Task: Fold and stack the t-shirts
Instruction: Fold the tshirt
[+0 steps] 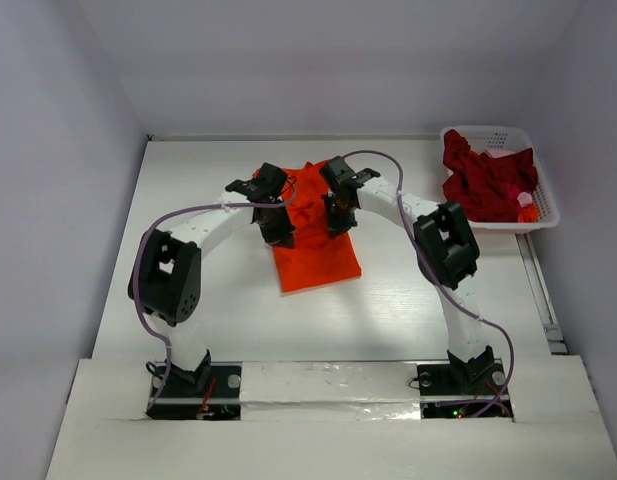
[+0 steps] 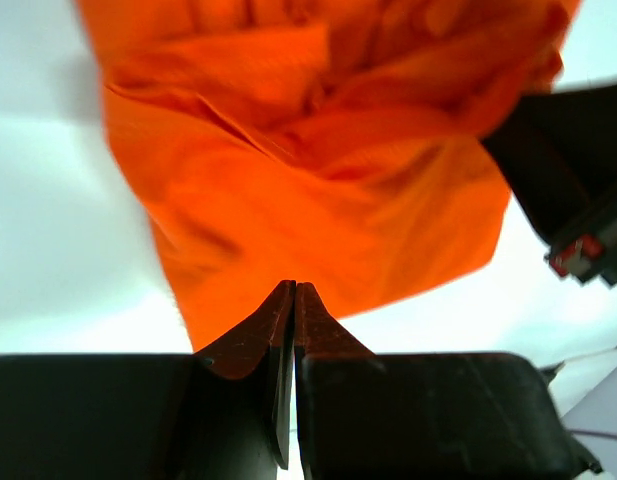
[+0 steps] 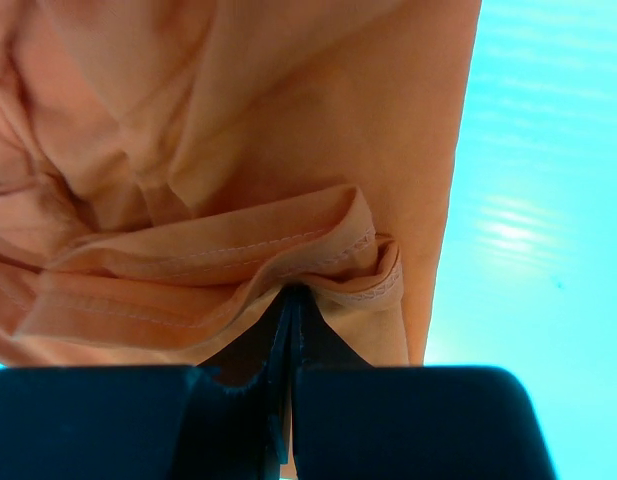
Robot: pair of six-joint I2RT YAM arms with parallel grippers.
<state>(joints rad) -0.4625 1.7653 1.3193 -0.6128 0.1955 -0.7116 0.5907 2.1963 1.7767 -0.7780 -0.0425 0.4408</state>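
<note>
The orange shirt is mid-fold under the left gripper and right gripper. The red shirt is not yet taken from the basket.

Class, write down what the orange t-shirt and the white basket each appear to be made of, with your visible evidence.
The orange t-shirt looks like soft, thin cloth with a matte finish: it wrinkles and folds, and the right wrist view shows a stitched hem. The basket is probably rigid moulded plastic, plain white: it has an even open lattice wall and a firm rim.
</note>
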